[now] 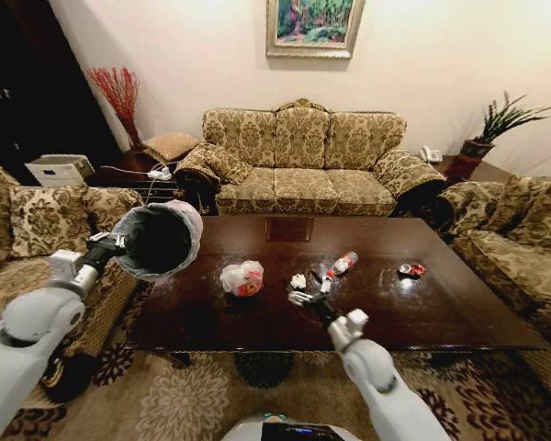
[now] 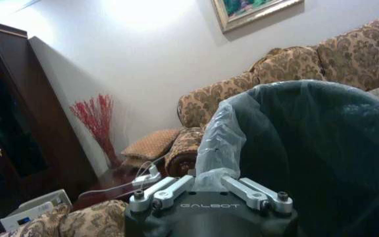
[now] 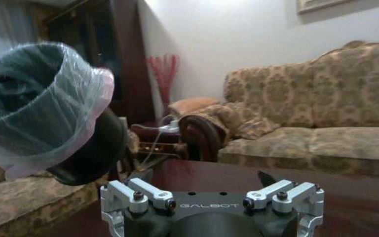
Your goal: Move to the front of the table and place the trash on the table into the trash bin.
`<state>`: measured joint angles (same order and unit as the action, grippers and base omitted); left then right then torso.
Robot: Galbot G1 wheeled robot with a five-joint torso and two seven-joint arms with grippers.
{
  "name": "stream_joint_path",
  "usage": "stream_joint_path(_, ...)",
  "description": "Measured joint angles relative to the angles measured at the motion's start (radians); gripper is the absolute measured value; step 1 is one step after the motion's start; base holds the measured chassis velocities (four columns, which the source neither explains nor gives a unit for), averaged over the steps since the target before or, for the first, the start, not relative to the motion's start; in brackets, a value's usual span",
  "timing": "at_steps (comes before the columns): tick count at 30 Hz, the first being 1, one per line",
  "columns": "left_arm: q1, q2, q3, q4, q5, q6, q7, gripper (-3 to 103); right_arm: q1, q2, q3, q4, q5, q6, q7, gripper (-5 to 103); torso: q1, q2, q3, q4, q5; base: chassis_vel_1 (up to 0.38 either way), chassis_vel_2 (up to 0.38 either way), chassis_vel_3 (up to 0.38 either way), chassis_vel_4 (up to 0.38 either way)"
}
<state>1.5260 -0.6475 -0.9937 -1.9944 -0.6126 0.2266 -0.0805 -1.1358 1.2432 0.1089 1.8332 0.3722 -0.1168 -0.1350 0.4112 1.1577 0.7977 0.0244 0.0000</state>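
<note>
Gripping the round, plastic-lined trash bin (image 1: 158, 240), left gripper (image 1: 119, 243) jaws clench its rim; right gripper (image 1: 300, 298) jaws spread.

Bkgd only. Three-seat sofa (image 1: 301, 161), gold floral fabric, carved wood trim, against far wall. Framed painting (image 1: 314, 26) on wall above it. Matching sofa (image 1: 46, 220) on left side, another (image 1: 523, 243) on right side. Red dried-branch arrangement (image 1: 119, 96) in left corner, beside dark wood cabinet (image 1: 18, 92). Tan cushion (image 1: 170, 144) on side stand nr the branches. White power strip (image 1: 160, 172) w/ cables just below cushion. White box-like appliance (image 1: 59, 169) at far left. Potted spiky plant (image 1: 494, 124) at right, white phone (image 1: 431, 153) nr it. Patterned floral rug (image 1: 193, 395) on floor, beige and dark medallions.
</note>
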Motion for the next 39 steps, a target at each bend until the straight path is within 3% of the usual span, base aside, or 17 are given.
stream_joint_path(9,-0.002,-0.001,0.003,-0.014,-0.003,0.017,0.0,2,0.276,0.006,-0.184,-0.253,0.104,-0.051,-0.025,100,-0.001,0.0,0.0,0.0001,0.0,0.0,0.0,0.0,0.0)
stream_joint_path(14,-0.013,-0.004,0.013,-0.005,-0.003,0.018,0.0,2,0.373,0.016,-0.249,-0.347,0.103,-0.05,-0.027,100,0.0,0.0,0.0,-0.0001,-0.0002,0.0,0.0,0.0,0.0)
stream_joint_path(17,-0.023,-0.004,0.026,0.01,-0.001,0.018,0.0,2,0.461,0.072,-0.3,-0.466,0.089,-0.053,-0.032,100,0.0,0.0,0.0,0.0003,-0.0003,0.0,0.0,0.0,0.0)
stream_joint_path(24,-0.03,0.005,0.036,0.016,-0.003,0.016,0.003,2,0.489,0.164,-0.324,-0.572,0.063,-0.061,-0.04,100,-0.001,0.0,0.0,0.0,-0.0002,0.0,0.0,0.0,0.0)
stream_joint_path(38,-0.055,0.031,0.06,0.028,-0.016,0.014,0.009,2,0.514,0.211,-0.351,-0.667,0.028,-0.153,-0.033,101,-0.001,0.0,0.0,0.0002,0.0002,0.0,0.0,0.0,0.0)
stream_joint_path(39,-0.055,0.033,0.06,0.029,-0.017,0.013,0.01,2,0.515,0.212,-0.351,-0.667,0.028,-0.16,-0.03,98,-0.001,0.0,0.0,0.0002,0.0001,0.0,0.0,0.0,0.0)
